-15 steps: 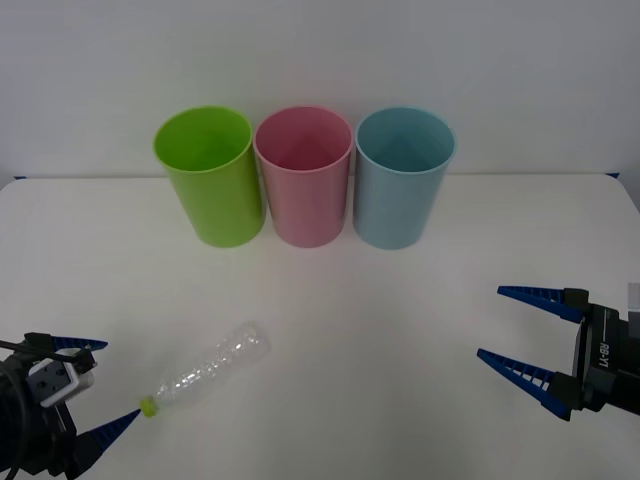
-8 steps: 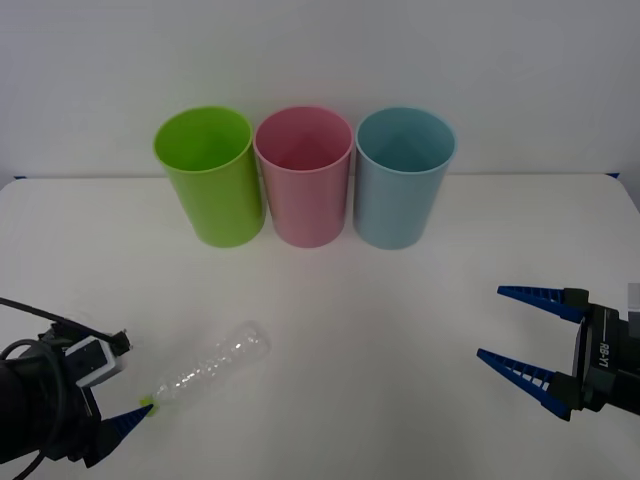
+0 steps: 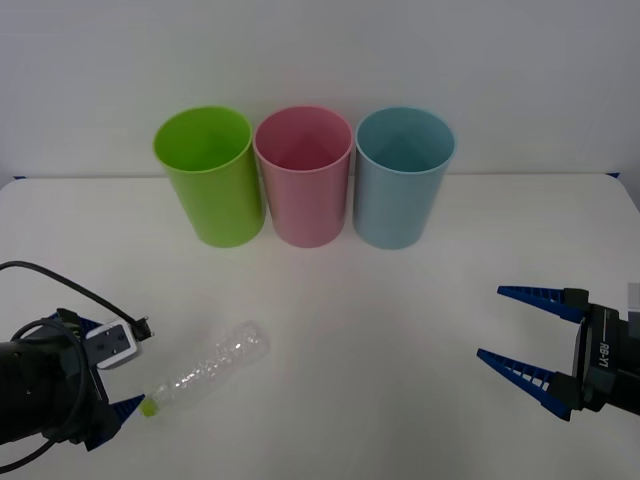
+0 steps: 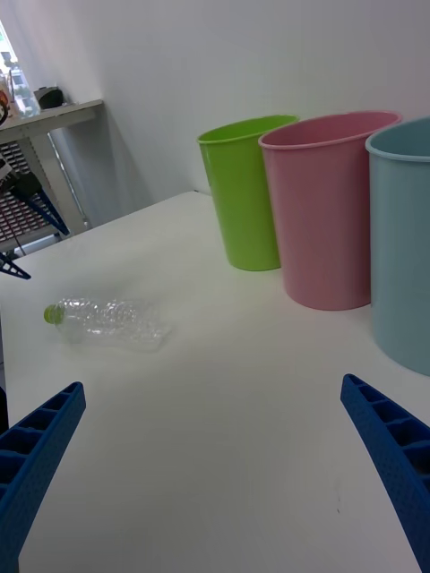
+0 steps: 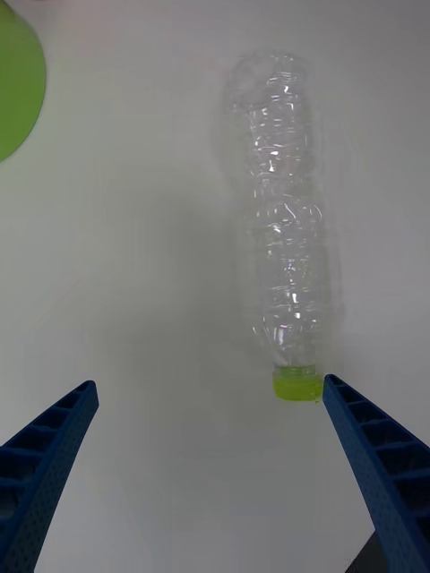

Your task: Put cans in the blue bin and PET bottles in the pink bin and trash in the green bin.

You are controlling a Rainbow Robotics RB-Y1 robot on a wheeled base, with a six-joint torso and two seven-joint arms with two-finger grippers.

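Observation:
A clear crinkly PET bottle [image 3: 212, 364] with a lime-green cap lies on its side on the white table, at the front left, cap toward me. My left gripper [image 3: 104, 368] hovers open just left of the cap. In the left wrist view the bottle [image 5: 287, 242] stretches away from one open finger [image 5: 376, 466], the cap beside that fingertip. The green bin [image 3: 210, 175], pink bin [image 3: 304, 175] and blue bin [image 3: 403, 175] stand upright in a row at the back. My right gripper [image 3: 490, 322] waits open at the front right, holding nothing. No cans or trash show.
The white table [image 3: 380, 300] spreads bare between the bottle and the bins. The right wrist view looks across the table at the bottle [image 4: 112, 322], the green bin [image 4: 244, 192], pink bin [image 4: 327, 219] and blue bin [image 4: 403, 251].
My left gripper has moved forward and inward toward the bottle's cap end, and turned. The bottle and the right arm have not moved.

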